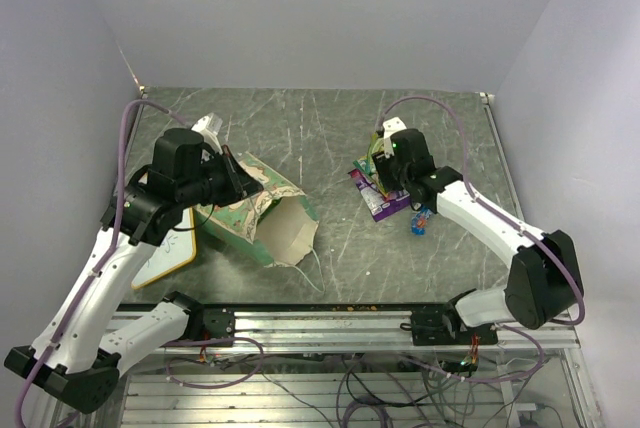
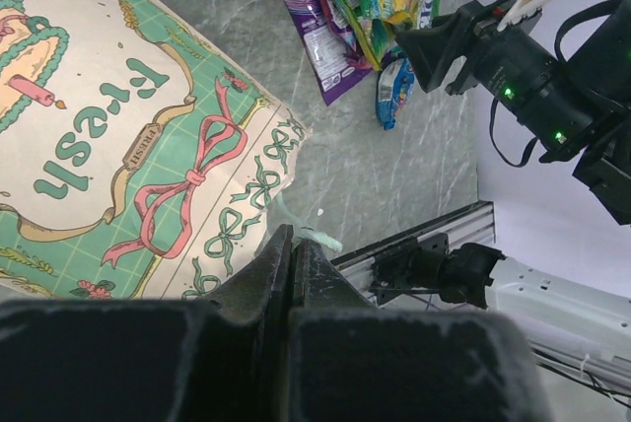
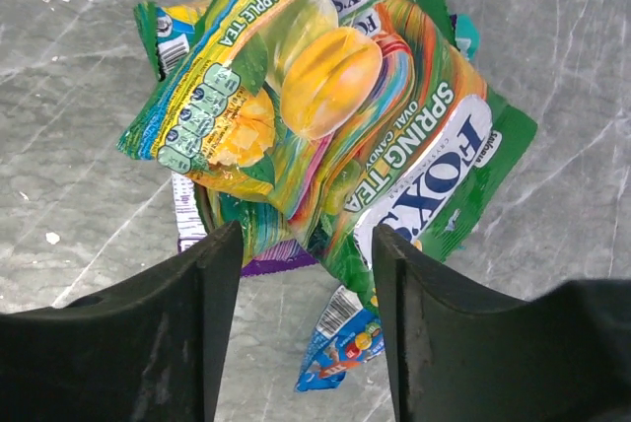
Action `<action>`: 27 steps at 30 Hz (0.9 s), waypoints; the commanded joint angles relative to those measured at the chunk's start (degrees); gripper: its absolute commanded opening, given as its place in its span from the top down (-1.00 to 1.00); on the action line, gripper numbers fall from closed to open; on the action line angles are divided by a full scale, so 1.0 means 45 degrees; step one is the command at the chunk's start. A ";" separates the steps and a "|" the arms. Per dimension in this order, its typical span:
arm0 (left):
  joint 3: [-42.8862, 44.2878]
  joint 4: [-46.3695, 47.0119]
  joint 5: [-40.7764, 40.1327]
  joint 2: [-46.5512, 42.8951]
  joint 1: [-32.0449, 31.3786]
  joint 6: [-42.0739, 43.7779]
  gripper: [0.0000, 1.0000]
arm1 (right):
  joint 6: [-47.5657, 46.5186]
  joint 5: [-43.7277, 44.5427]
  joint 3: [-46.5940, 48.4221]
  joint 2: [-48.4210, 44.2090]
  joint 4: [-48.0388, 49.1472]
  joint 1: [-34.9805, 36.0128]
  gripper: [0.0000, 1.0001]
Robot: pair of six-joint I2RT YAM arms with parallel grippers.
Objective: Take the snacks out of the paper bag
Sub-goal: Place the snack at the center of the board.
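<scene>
r claw (image 3: 306, 237) open over the snacks (image 3: 325, 97) – unload looked nearly done

jaws stood apart just above the snacks, heaped on the table (image 1: 330, 128) well apart from the paper bag (image 1: 262, 210). l claw (image 2: 293, 245) was closed at the bag's open edge; pinch on paper unclear. bag lay on its side, visible interior bare, deep end hidden.

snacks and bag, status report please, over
Left hand shut beside the paper bag edge, grip unclear. Right hand open over the snacks, piled on the table outside the bag. Nothing blocking either hand.
</scene>
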 commanded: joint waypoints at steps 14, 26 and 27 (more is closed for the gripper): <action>-0.0692 0.1419 0.1748 0.0363 -0.0028 -0.0362 0.86 | 0.0056 -0.1941 0.0750 -0.1826 -0.1028 -0.0002 -0.42; -0.0826 0.1190 0.3586 0.0675 -0.0191 -0.0129 0.86 | 0.0381 -0.4062 0.0723 -0.2233 -0.0587 0.1337 -0.45; -0.1071 0.0784 0.3316 0.0349 -0.0251 -0.0091 0.86 | 0.0302 -0.4246 0.0625 -0.2326 -0.0364 0.1703 -0.45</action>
